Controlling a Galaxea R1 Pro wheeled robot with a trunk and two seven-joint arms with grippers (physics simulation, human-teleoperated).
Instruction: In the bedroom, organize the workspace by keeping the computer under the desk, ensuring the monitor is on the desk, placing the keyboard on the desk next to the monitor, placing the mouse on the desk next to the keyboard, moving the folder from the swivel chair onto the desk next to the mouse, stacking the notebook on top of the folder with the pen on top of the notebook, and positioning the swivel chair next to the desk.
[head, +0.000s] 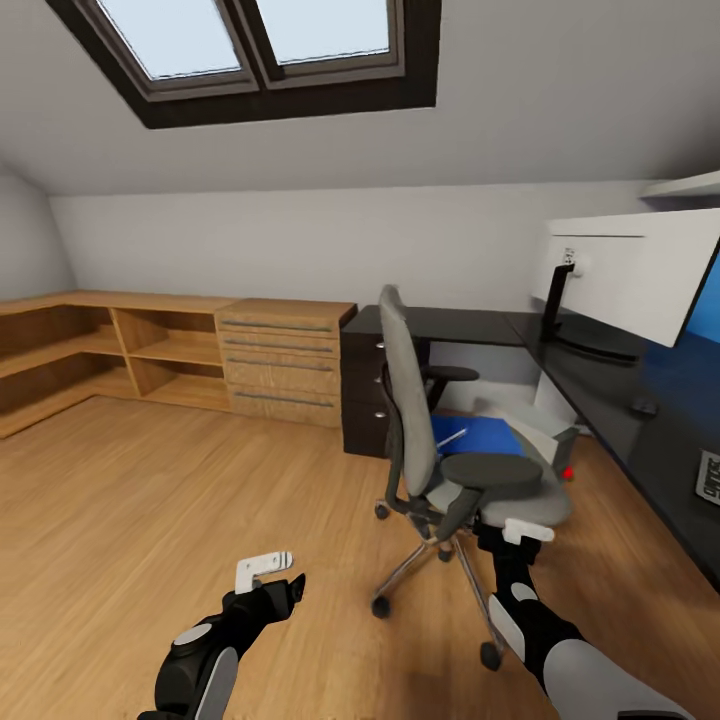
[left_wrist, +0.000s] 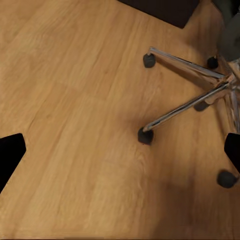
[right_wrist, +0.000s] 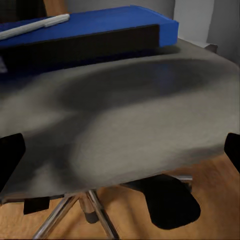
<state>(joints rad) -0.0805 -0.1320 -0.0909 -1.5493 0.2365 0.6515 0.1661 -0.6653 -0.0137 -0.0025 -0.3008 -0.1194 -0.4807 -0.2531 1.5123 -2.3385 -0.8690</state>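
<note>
Head view tells you little is done: monitor (head: 640, 280), mouse (head: 644, 407) and keyboard (head: 709, 478) are on the desk (head: 600, 390), but folder (head: 478, 436) and pen (head: 451, 437) lie on the swivel chair (head: 440, 440). Right gripper (right_wrist: 120, 150) is wide and empty near the seat; left gripper (left_wrist: 120, 150) is wide too.

Skylight (head: 250, 45): dark-framed, two panes, set in the sloped ceiling, pale sky behind the glass.
Shelf unit (head: 110, 350): low, light wood, L-shaped, running along the left and back walls; open compartments.
Wooden drawers (head: 283, 362): light wood, metal bar handles, at the right end of the shelf unit.
Dark drawers (head: 365, 385): dark cabinet with round knobs, just beside the wooden drawers.
Wall shelf (head: 690, 185): white, high at the right edge.
</note>
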